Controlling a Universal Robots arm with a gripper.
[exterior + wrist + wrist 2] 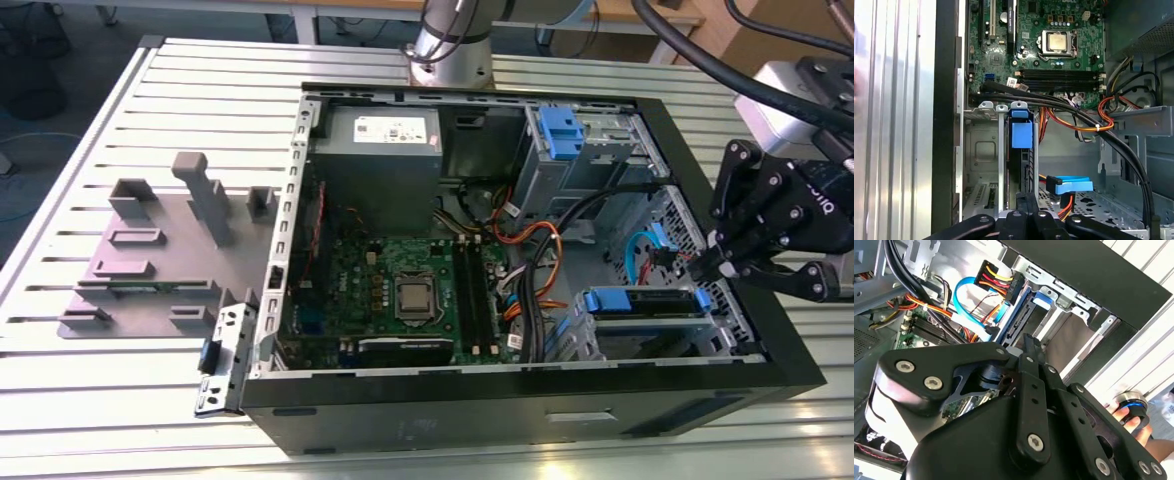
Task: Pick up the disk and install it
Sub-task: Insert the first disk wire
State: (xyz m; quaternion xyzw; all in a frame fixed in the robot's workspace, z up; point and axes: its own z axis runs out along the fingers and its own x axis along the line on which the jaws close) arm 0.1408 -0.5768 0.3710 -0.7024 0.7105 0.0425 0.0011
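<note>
Blue-bracketed disk [641, 303] stands on edge in the drive bay of the PC case [534, 405], exterior view; gripper [714, 268] hangs at the case wall, just beside the disk.

Second wrist view: gripper [1029, 346] w/ fingers drawn together, nothing seen between them. Disk [1019, 322] lies directly ahead of the tips, very near; contact can't be told. Blue data cable [971, 292] sits off to one side.

First wrist view: disk [1021, 137] runs straight ahead of the gripper [1026, 205], in the bay [981, 150].

Est. step: install, disk already slotted. Seating likely needs a straight push along the bay, clear of cables.
</note>
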